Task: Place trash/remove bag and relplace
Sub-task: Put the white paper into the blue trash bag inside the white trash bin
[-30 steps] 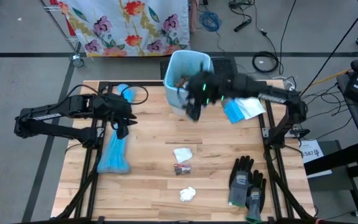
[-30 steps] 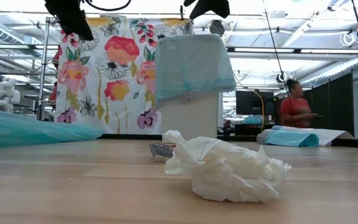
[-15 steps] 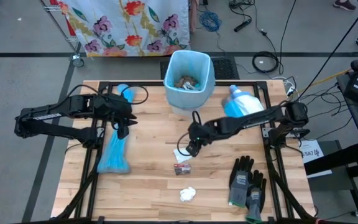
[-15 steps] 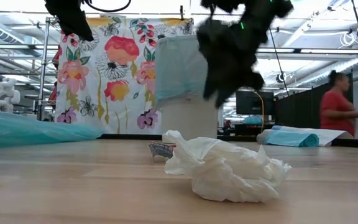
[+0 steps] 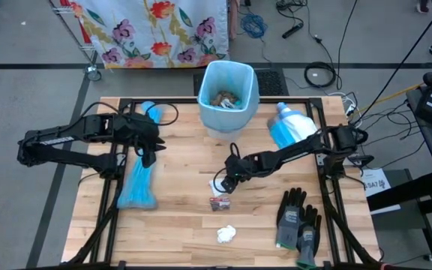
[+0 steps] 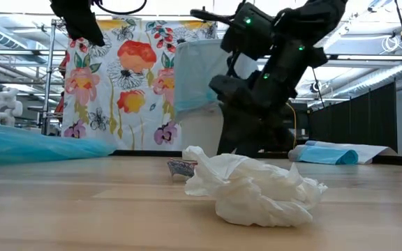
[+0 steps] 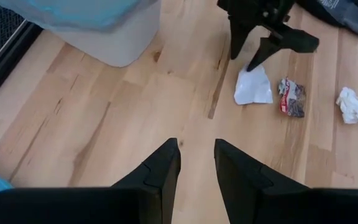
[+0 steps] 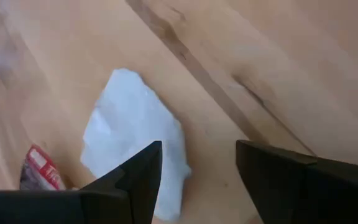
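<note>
With the right claw (image 5: 226, 181) low over the flat white scrap (image 5: 220, 185) mid-bench, jaws spread wide and nothing in them, this looks like the approach to a pick. From the right wrist view the scrap (image 8: 135, 140) sits partly between the fingers (image 8: 135, 171), off toward one side, so a straight close could catch just an edge and let it slip, or push it along the wood. It lies flat against the bench (image 5: 178, 225), so the fingertips may scrape the surface or come up empty. A red-and-dark wrapper (image 5: 219, 203) lies just beside it and could get nudged. A crumpled white tissue (image 5: 226, 234) sits nearer the front edge, still to collect. The bin (image 5: 228, 94) at the back, blue liner in, already holds brown scraps. The left claw (image 5: 147, 155) hovers near the blue bag (image 5: 139, 187) on the left side, jaws narrowly parted, holding nothing.
</note>
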Robot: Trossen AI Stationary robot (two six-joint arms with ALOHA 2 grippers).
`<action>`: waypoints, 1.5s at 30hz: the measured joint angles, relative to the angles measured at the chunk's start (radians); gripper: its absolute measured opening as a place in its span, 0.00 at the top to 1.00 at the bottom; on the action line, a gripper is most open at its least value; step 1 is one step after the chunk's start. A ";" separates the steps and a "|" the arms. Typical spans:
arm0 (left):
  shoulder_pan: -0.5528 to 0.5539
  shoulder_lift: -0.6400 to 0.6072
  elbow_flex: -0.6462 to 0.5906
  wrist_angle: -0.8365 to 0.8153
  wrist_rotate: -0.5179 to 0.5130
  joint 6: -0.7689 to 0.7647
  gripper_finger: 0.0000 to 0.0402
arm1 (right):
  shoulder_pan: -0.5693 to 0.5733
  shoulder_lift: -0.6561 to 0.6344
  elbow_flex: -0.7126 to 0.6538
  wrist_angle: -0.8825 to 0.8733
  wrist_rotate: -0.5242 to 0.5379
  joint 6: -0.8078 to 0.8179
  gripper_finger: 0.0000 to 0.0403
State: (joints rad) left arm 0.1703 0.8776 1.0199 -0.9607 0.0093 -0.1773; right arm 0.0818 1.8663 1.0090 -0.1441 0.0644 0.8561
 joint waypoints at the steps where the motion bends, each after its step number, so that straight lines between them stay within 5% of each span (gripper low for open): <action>1: 0.000 0.000 0.000 0.000 0.000 0.000 0.74 | 0.002 0.019 0.013 -0.004 0.006 0.009 0.52; 4: 0.000 0.000 0.000 -0.002 0.000 -0.001 0.74 | 0.012 0.063 0.038 -0.008 0.011 0.001 0.63; 8: 0.000 0.000 0.000 -0.008 0.000 -0.001 0.74 | 0.022 0.068 0.081 -0.009 0.011 -0.084 0.94; 11: 0.000 0.000 0.000 -0.010 0.000 0.000 0.74 | 0.022 0.030 0.133 -0.093 -0.011 -0.109 0.98; 24: 0.000 0.037 0.000 0.012 -0.046 0.008 0.74 | -0.025 -0.148 0.608 -0.490 0.200 -0.411 1.00; 37: 0.000 0.104 -0.001 0.009 -0.044 -0.024 0.74 | -0.280 -0.229 0.882 -0.501 0.406 -0.729 1.00; 42: 0.000 0.090 -0.001 0.004 -0.043 -0.027 0.74 | -0.423 -0.213 0.882 -0.543 0.383 -0.717 1.00; 45: 0.000 0.077 -0.001 0.010 -0.044 -0.028 0.74 | -0.491 -0.195 0.881 -0.587 0.230 -0.682 0.96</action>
State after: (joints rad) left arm 0.1703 0.9545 1.0191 -0.9507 -0.0350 -0.2055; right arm -0.4089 1.6711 1.8896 -0.7307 0.2948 0.1738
